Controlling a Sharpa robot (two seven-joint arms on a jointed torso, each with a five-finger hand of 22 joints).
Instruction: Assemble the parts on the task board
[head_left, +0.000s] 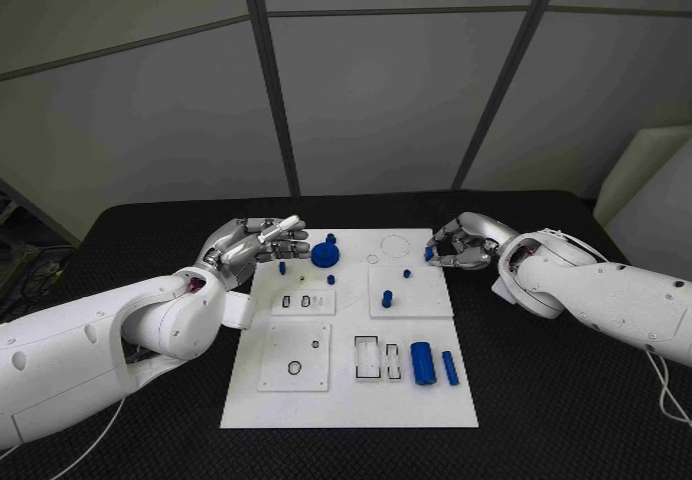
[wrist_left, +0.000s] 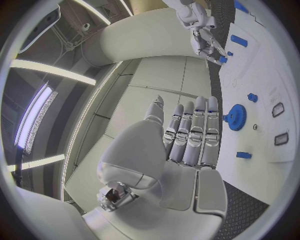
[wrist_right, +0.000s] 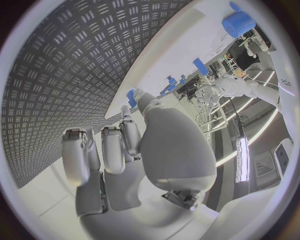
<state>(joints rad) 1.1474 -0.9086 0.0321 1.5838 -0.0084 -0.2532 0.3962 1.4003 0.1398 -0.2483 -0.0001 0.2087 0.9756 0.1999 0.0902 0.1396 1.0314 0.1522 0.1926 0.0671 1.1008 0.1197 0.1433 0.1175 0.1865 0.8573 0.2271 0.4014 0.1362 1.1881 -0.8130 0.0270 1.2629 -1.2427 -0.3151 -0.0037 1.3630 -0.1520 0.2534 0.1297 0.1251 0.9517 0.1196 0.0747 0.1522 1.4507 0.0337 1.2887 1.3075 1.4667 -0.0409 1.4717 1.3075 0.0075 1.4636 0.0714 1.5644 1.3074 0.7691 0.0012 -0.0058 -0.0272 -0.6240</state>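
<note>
left hand (head_left: 260, 243) open | right hand (head_left: 464, 243) pinches small blue part (head_left: 430, 254)

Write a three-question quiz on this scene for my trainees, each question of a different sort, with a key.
1. True or false: the left hand holds a blue part.
2. Where does the large blue cylinder lie?
A. On the task board, beside the thin blue rod, on the side nearer the robot
B. On the black table, off the board
C. In the left hand's fingers
3. Fill in: the small blue part at the board's far edge is pinched by the ___ hand.

Key:
1. False. Its fingers are stretched out with nothing in them.
2. A
3. right: the right hand pinches it.
</note>
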